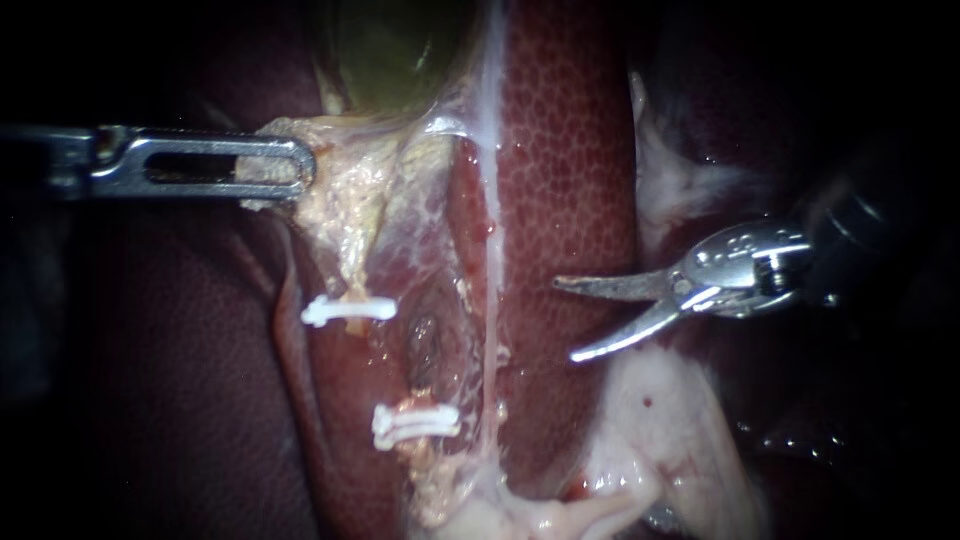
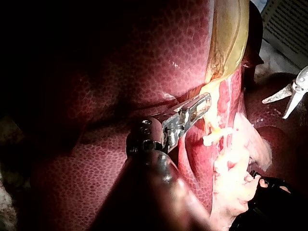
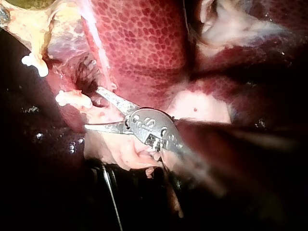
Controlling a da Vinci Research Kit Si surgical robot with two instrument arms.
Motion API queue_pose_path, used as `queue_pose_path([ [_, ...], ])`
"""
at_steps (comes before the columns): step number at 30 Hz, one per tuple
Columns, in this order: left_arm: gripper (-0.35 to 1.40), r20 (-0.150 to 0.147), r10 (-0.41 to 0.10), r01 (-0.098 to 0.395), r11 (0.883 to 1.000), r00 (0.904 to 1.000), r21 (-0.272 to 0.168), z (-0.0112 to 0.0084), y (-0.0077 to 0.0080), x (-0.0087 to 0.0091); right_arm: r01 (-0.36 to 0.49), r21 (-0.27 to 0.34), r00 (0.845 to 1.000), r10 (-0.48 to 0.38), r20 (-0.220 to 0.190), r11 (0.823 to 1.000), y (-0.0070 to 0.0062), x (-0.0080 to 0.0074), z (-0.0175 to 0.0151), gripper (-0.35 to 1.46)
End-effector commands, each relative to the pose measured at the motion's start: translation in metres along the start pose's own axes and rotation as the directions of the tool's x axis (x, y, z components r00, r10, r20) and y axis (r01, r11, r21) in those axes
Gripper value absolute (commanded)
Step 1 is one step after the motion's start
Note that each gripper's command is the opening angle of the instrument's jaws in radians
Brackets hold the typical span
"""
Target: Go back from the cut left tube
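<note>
R instrument (image 1: 566, 320) blades spread, tips over liver (image 1: 560, 150): could nick it on pull-back. L instrument (image 1: 290, 168) jaws pinching tissue flap (image 1: 350, 190); might tear.

Only a small patch of the supporting surface shows, in the left wrist view: a pale grey ribbed panel (image 2: 286, 24) beyond the greenish-yellow gallbladder (image 2: 231, 33). The dark red, mottled liver (image 2: 120, 72) covers much of the rest. Whether the liver rests directly on that panel cannot be told.
</note>
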Motion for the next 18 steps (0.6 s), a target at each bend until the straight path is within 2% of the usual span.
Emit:
queue_pose_path([
  [1, -0.35, 0.0, 0.0, 0.0, 1.0, 1.0, 0.0, 0.0, 0.0, 0.0, 0.002, -0.001, 1.0, -0.002, -0.001, 1.0, -0.0002, 0.0003, -0.0002, 1.43],
  [5, -0.35, 0.0, 0.0, 0.0, 1.0, 1.0, -0.001, 0.0002, 0.0002, 0.0001, 0.009, -0.001, 1.0, -0.009, -0.018, 1.0, -0.0004, 0.001, -0.0007, 1.43],
  [12, -0.35, 0.004, 0.004, -0.004, 1.0, 1.0, -0.004, 0.0011, 0.0006, 0.0007, 0.014, -0.003, 1.0, -0.014, -0.023, 1.0, -0.0005, 0.0011, -0.0008, 1.43],
  [18, -0.35, 0.004, 0.012, -0.012, 1.0, 0.9999, -0.017, 0.0029, 0.0013, 0.0018, 0.013, -0.004, 1.0, -0.013, -0.026, 1.0, -0.0005, 0.0011, -0.0008, 1.43],
])
